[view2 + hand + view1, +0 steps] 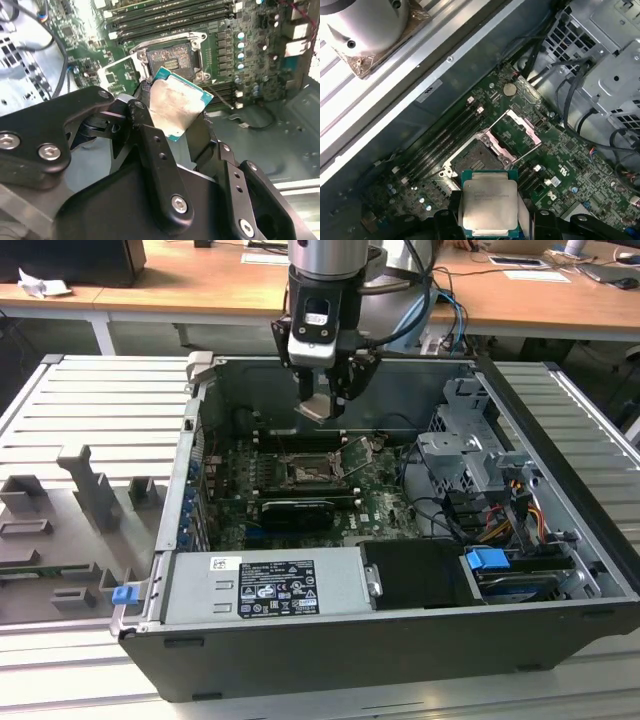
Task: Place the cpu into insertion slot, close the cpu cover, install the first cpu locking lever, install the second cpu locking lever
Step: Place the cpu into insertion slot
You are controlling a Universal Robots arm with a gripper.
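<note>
Silvery cpu [489, 205] in fingers [155, 150], insertion slot [476, 159] uncovered

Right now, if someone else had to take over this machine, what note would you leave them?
End effector: shut on the cpu, holding it in the air over the green board inside the computer case.
Insertion slot: empty.
Cpu cover: flipped open beside the slot.
Done: cpu is in the grip.
Left: the steps after that.
</note>
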